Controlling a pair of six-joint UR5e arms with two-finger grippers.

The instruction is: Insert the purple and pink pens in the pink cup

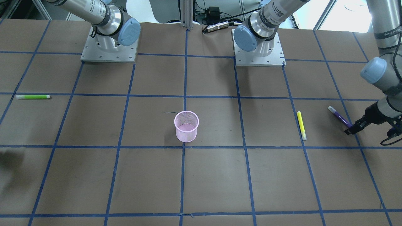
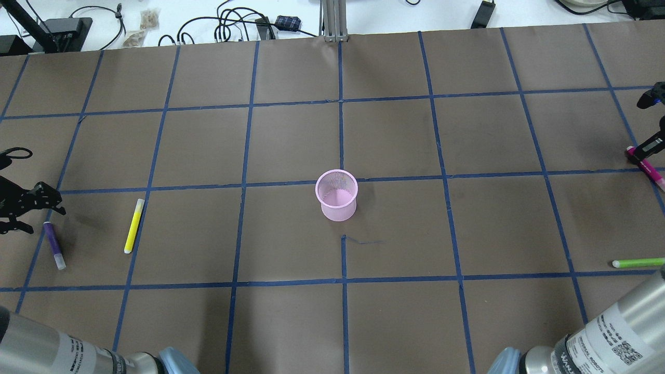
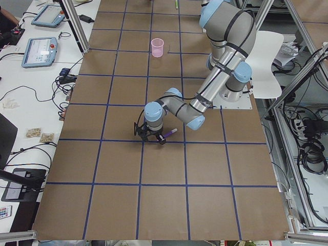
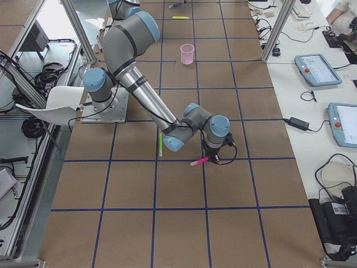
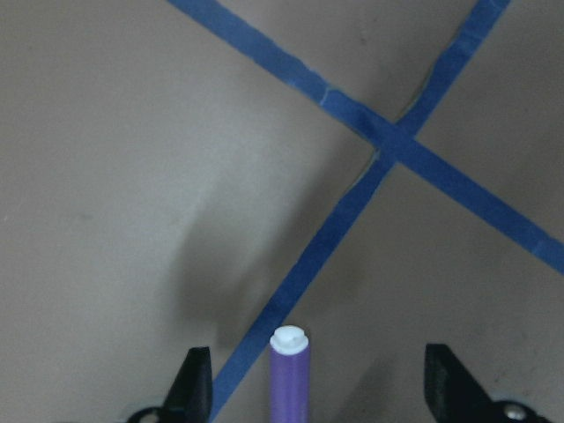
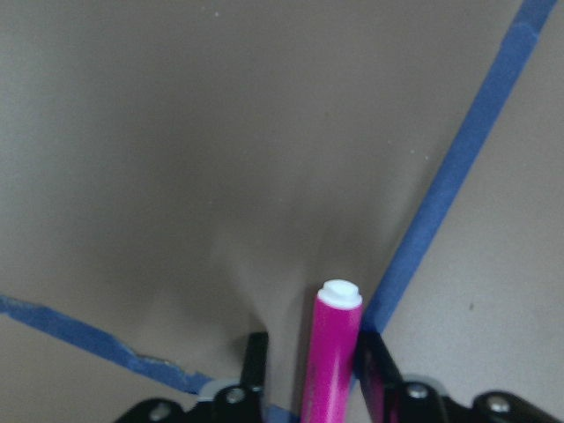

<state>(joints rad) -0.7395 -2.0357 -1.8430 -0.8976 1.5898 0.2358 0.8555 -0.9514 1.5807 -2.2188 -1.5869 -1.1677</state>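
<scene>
In the front-facing view you see the pink cup upright near the middle of the desk, alone on a tape line. On that view's right the left gripper is down at the lower end of the purple pen, which lies flat on the desk. A yellow pen lies near it on the cup's side, and a green pen lies well apart on the view's far left.

From overhead, the right gripper sits at the right edge, at the upper end of the pink pen, which also lies on the desk. Both task pens are well apart from the cup, 1 at each end.

In the 2 side views each near arm reaches low, with its pen sticking out just beside the gripper.

Your left wrist camera shows the fingers spread wide, the purple pen between them and touching neither.

Your right wrist camera shows the fingers drawn in narrow around the pink pen. The 1 on the view's right touches it, while a sliver of desk shows on the other side. The pen is not clamped yet.
</scene>
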